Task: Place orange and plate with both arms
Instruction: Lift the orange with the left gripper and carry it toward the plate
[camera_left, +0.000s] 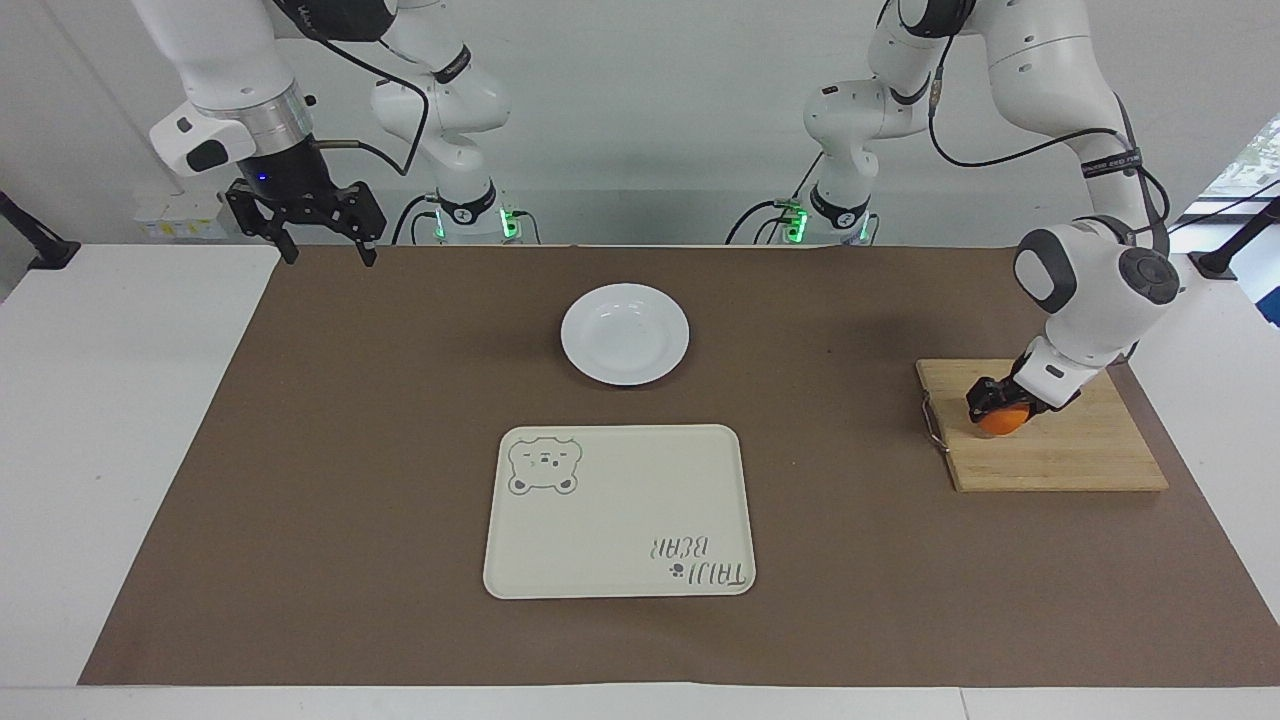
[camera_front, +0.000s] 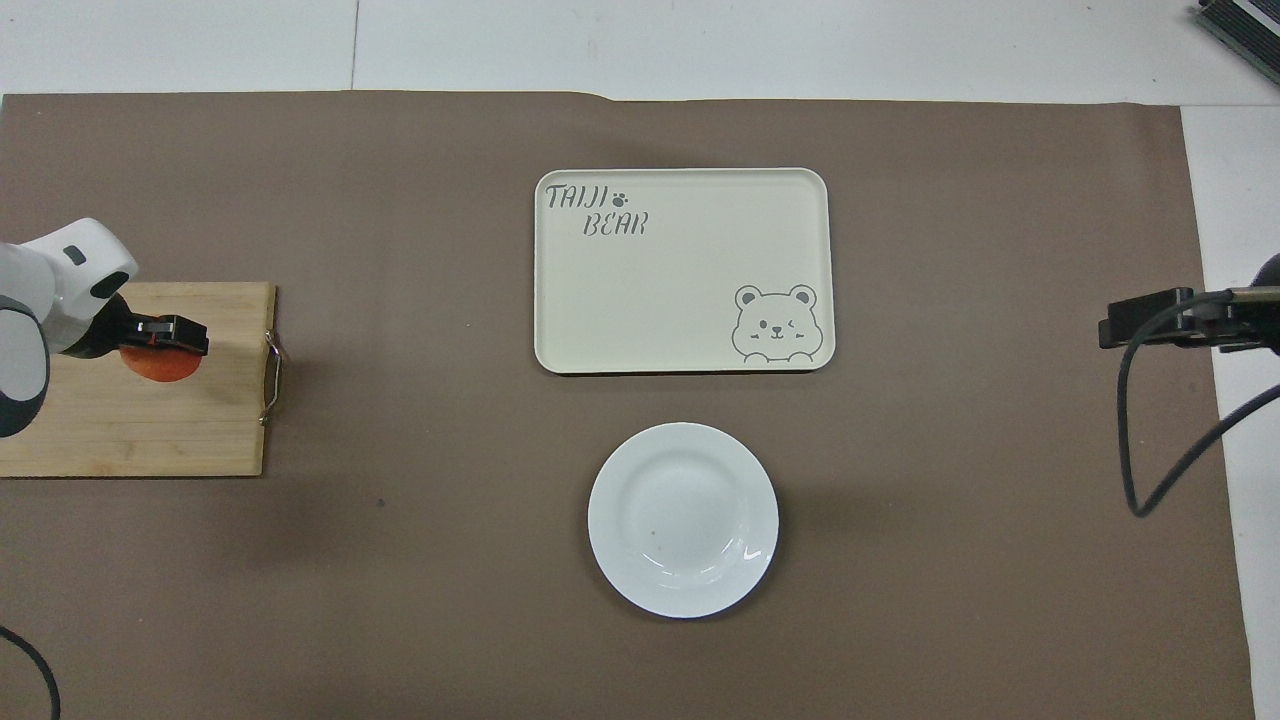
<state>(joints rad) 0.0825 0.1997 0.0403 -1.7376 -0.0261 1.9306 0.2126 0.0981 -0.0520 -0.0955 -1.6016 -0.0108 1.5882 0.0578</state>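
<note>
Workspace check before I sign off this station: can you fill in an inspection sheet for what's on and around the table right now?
Surface: brown mat over a white table.
Job's things: orange in the left end effector, over the wooden board; white plate bare, nearer the robots than the cream tray.
Clutter: a dark ridged object at the table's corner.
End effectors: left end effector shut on the orange; right end effector open, waiting above the mat's corner at its own end.
Cables: black cables hang along both arms, clear of the mat.
Surroundings: white wall; green lights at both arm bases.
</note>
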